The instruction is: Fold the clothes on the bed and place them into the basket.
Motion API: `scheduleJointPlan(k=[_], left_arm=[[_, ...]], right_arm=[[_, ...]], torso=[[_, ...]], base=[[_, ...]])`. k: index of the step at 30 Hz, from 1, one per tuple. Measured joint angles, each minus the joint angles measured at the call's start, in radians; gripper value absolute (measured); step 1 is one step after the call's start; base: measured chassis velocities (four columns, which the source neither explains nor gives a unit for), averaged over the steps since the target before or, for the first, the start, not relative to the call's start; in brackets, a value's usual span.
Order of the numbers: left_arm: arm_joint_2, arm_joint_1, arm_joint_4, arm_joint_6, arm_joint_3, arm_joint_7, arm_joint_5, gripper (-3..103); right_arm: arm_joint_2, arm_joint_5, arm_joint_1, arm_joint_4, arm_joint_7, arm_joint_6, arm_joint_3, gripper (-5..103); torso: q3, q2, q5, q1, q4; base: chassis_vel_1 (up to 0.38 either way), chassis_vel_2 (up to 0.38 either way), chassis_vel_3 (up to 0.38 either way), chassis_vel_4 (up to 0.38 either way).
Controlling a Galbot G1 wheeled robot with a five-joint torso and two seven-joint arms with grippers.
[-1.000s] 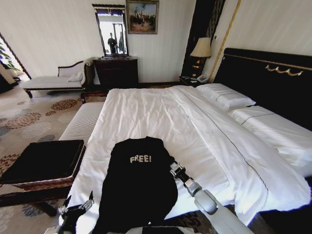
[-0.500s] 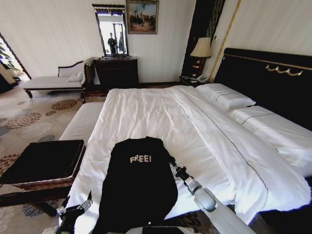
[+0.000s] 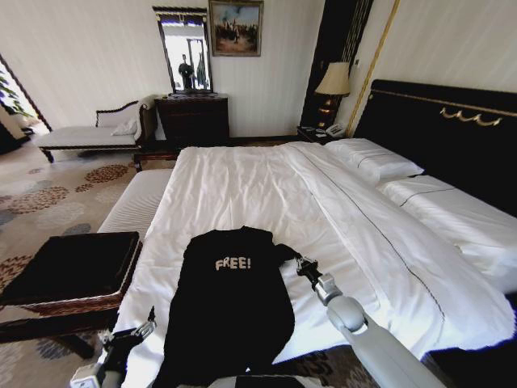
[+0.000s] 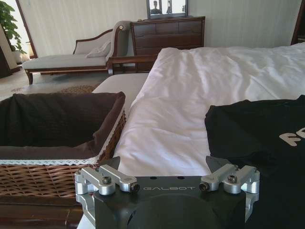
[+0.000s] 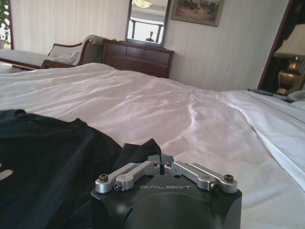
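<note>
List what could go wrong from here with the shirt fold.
1. The right gripper looks shut on a thin bit of the T-shirt's sleeve edge; that pinch may slip.
2. The shirt's lower part hangs over the bed's edge, so it could slide off.
3. The left gripper sits open near the basket, apart from the fabric, so a one-sided pull may skew the fold.

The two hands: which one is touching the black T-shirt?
The right hand, shut on the black T-shirt's sleeve. The left hand is open at the bed's edge.
</note>
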Motion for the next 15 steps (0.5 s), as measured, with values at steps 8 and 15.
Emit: scheduleJointPlan(k=[8,15], left_arm=[[0.001,-0.005,0.005,0.003,0.000,0.000,0.001,100],[0.006,-0.015,0.008,0.012,0.006,0.000,0.005,100]], right_arm=[[0.003,0.173,0.019,-0.011,0.046,-0.120,0.043,0],[0.011,0.186,0.005,-0.016,0.073,-0.172,0.058,0]], torso=[[0.000,0.000,0.0000,0.000,-0.0001],[0.000,0.000,0.0000,0.000,0.0000]], base=[[0.000,0.000,0.000,0.000],[0.000,0.000,0.000,0.000]])
